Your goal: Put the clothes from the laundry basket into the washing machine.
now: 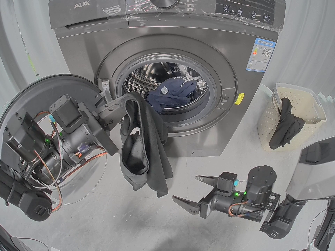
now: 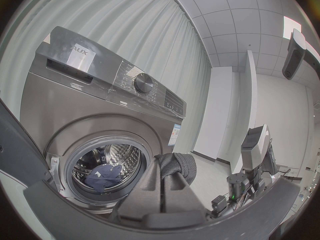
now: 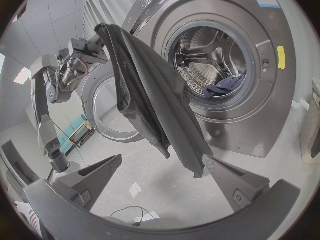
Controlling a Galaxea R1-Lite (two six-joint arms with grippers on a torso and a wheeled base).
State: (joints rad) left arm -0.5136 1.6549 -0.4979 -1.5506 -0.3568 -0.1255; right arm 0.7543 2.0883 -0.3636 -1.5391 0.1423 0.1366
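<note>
your left pincer (image 1: 120, 110) clenched on a dark garment (image 1: 146, 147) hanging at the washing machine (image 1: 195, 42) mouth, right pincer (image 1: 185, 188) released, lower down, navy top (image 1: 171, 93) in drum, black piece (image 1: 286, 126) over laundry basket (image 1: 307, 101) rim, blue label (image 1: 260, 54) on front

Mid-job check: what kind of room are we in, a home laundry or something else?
Probably a lab or office room staged as a laundry corner, not a home. The washing machine stands before a floor-length curtain, under office-style ceiling tiles, with a laundry basket beside it.
</note>
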